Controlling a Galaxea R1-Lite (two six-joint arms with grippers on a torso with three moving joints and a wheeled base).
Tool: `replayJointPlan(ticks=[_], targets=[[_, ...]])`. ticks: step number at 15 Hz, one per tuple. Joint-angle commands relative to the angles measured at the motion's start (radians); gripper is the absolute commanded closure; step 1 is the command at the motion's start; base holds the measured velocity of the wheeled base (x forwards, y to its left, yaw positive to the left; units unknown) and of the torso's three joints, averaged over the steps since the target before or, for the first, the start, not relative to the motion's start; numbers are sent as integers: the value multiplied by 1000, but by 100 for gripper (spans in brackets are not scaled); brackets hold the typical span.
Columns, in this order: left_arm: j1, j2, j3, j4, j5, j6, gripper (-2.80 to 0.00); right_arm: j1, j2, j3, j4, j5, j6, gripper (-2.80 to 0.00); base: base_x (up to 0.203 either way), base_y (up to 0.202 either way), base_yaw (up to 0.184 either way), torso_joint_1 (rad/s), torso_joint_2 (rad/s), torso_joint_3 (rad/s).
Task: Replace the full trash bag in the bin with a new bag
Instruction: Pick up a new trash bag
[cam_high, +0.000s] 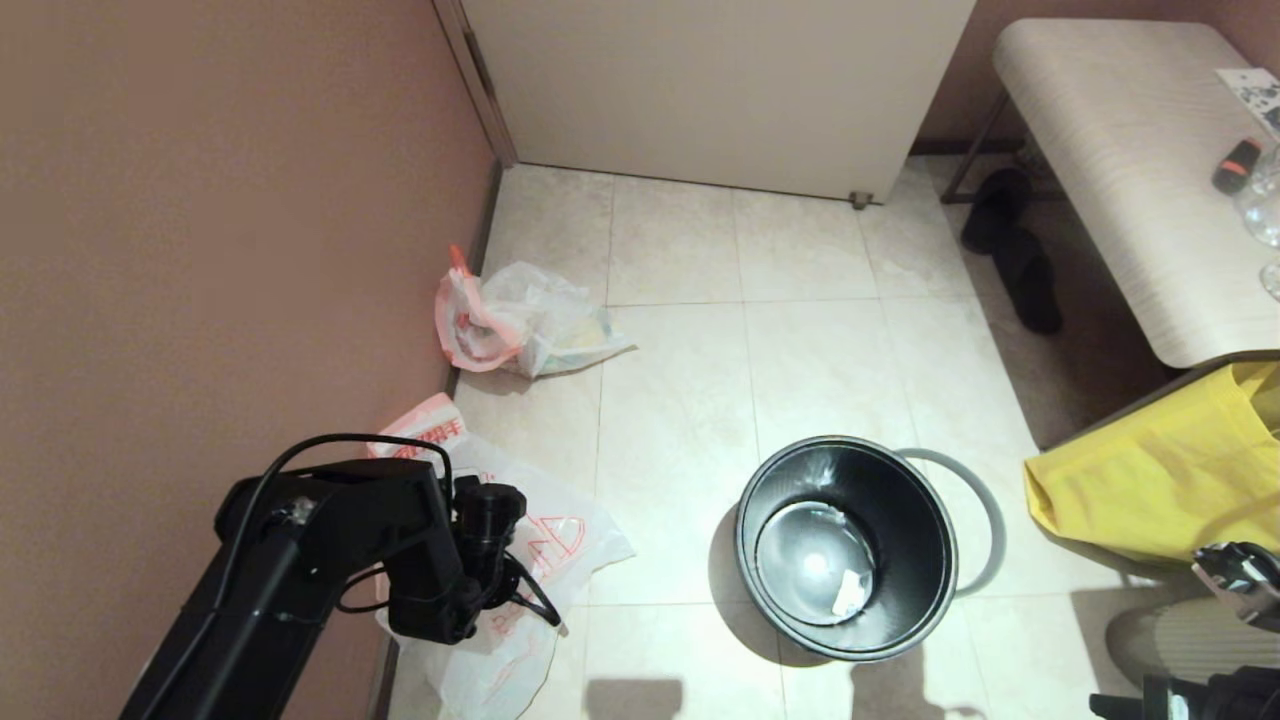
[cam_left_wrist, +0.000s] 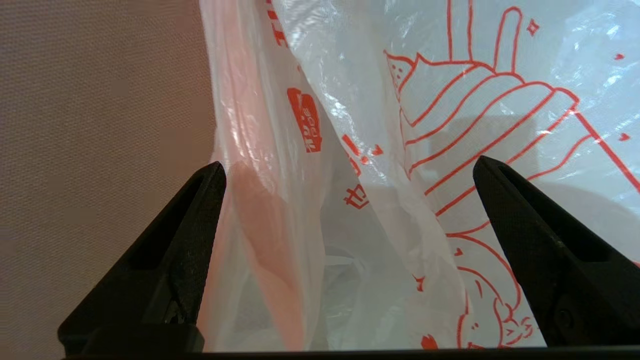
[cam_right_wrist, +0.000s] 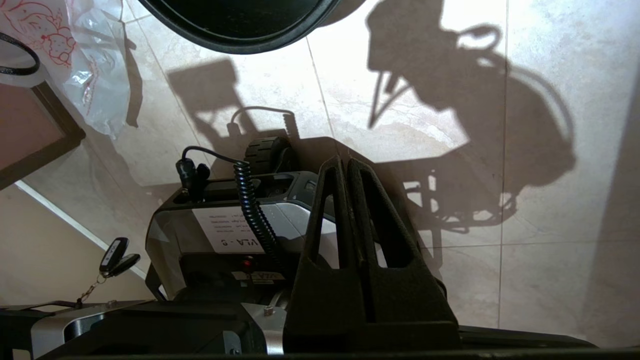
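Observation:
The new bag (cam_high: 545, 545) lies flat on the floor tiles by the left wall, white with a red house drawing. My left gripper (cam_left_wrist: 348, 165) hangs just above it, open, with the bag (cam_left_wrist: 450, 125) spread under both fingers and nothing between them. The full trash bag (cam_high: 520, 320) sits lumpy against the wall farther back. The bin (cam_high: 845, 545) stands unlined at centre right, a small white scrap on its bottom. Its grey ring (cam_high: 985, 520) is at its right side. My right gripper (cam_right_wrist: 347, 162) is shut and empty, parked low over the robot's base.
A big yellow bag (cam_high: 1150, 480) hangs at the right below a pale bench (cam_high: 1130, 170). Black shoes (cam_high: 1015, 250) lie under the bench. A white door (cam_high: 720, 90) closes the back, and the brown wall (cam_high: 200, 250) runs close along my left arm (cam_high: 330, 540).

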Motion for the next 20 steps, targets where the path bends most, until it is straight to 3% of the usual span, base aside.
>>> replayJointPlan(ticks=[1,6,10,13,15,18,20], targets=[[-2,-5,1,-6,12,-2,-280,-1,-1,1,1,-1,3,0,0,0,0,0,0,0],[28,3,55,-22,43,-30,-280,-1,-6,12,1,-1,5,0,0,0,0,0,0,0],[38,64,-45,-8,47,-27,-280,-2,5,12,-1,1,5,0,0,0,0,0,0,0],[6,66,-62,52,83,-30,-280,-2,41,13,-37,1,3,0,0,0,0,0,0,0],[0,67,-90,100,72,-24,-280,-1,60,12,-55,1,5,0,0,0,0,0,0,0],[14,104,-232,198,78,-31,-280,-1,61,9,-60,-1,2,0,0,0,0,0,0,0],[22,124,-265,264,103,-47,-280,-2,65,8,-60,-1,2,0,0,0,0,0,0,0]])
